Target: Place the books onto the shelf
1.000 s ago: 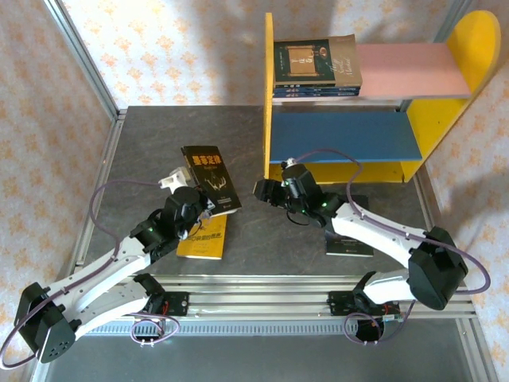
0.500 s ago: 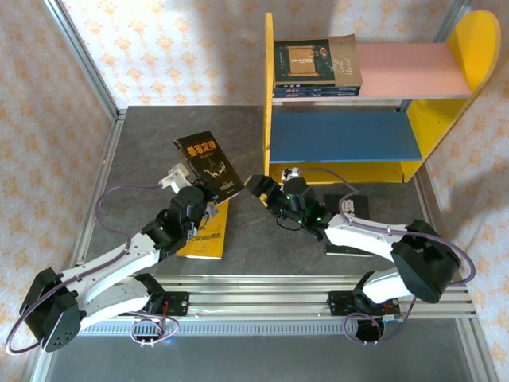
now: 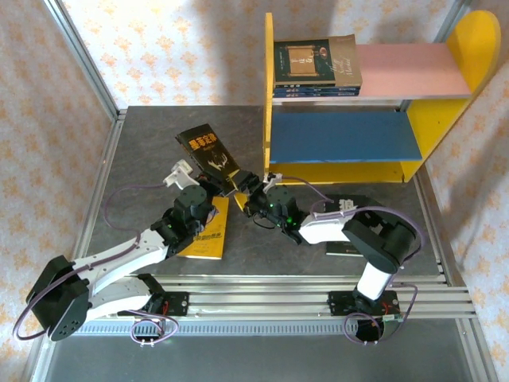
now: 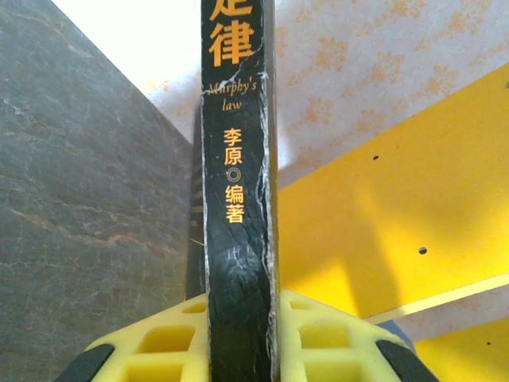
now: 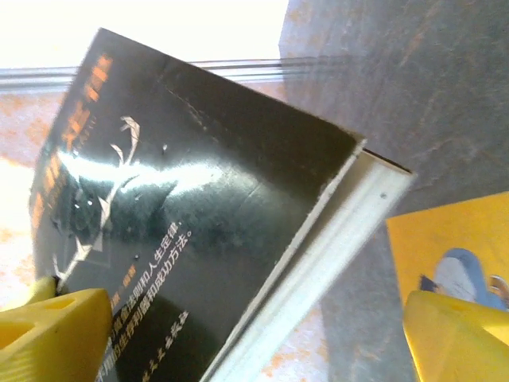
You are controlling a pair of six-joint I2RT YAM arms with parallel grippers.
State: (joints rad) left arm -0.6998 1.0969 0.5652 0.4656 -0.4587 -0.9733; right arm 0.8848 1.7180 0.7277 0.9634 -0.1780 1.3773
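Observation:
My left gripper (image 3: 208,188) is shut on the black book with the yellow Chinese title (image 3: 208,153), holding it tilted above the table. In the left wrist view its spine (image 4: 237,199) stands upright between the yellow pads (image 4: 326,338). My right gripper (image 3: 248,193) is open at the book's lower right corner. The book's cover (image 5: 199,215) lies slanted between the wide-apart fingers (image 5: 56,330). A yellow book (image 3: 205,235) lies flat under the left arm. A dark book (image 3: 350,247) lies under the right arm. The shelf (image 3: 268,87) holds a stack of books (image 3: 316,68) on its pink board (image 3: 413,68).
The shelf's blue board (image 3: 342,135) is bare. Its yellow left side panel (image 4: 382,223) stands to the right of the held book. Metal frame rails (image 3: 87,72) and patterned walls bound the grey table (image 3: 143,143). Open tabletop lies at the back left.
The left arm has carried the black book up and toward the back. The right arm has swung left to the book, and its jaws have opened wide around the corner.

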